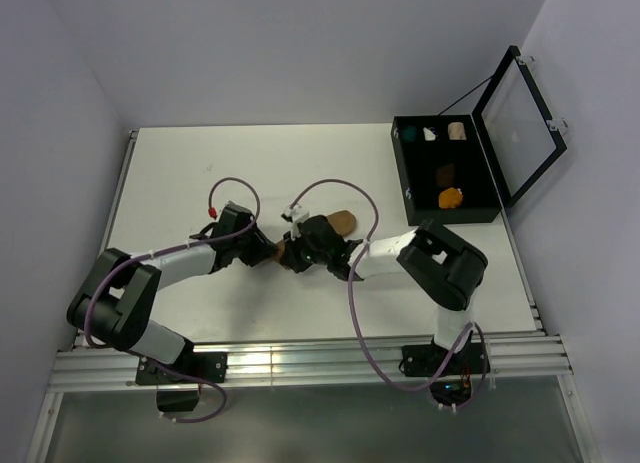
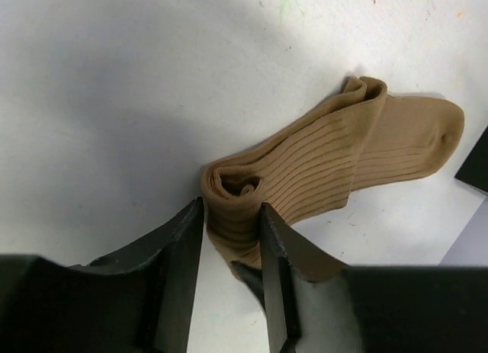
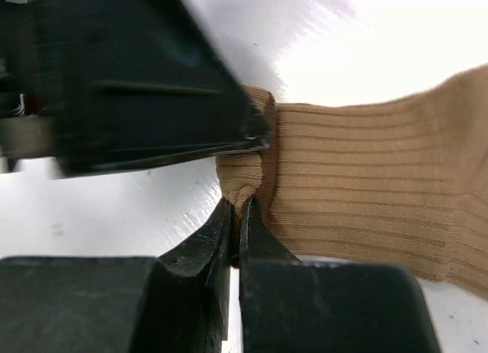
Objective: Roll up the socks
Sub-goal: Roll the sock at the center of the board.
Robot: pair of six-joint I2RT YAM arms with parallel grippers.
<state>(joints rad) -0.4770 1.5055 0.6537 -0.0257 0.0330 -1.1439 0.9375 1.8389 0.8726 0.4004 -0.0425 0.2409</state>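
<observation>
White tabletop (image 1: 200,173) is filling the scene beneath pale walls (image 1: 300,43), and both hands are meeting near its middle. The tan sock (image 1: 341,223) is lying there between them. Its free end is stretching flat toward the back right, while its other end is curling into a tight roll.

The left hand (image 2: 231,210) is grasping that roll, one finger pressing against each side of it, and the spiral of the roll is showing just ahead of the fingertips. The right hand (image 3: 238,208) is coming at it from the opposite side, clenched tight and pinching a small fold of the ribbed fabric at the roll's edge. In the right wrist view, the left hand's dark finger is touching the sock just above that pinch.

Well apart, at the back right corner, a black case (image 1: 398,163) is sitting with its clear lid (image 1: 520,123) standing open. The dark brown sock (image 1: 445,171) and the mustard-orange sock (image 1: 451,197) are resting in separate compartments of it, the orange one nearer the front. A teal bundle (image 1: 408,134), a white bundle (image 1: 429,134) and a cream bundle (image 1: 457,131) are sitting in the row along its far side.
</observation>
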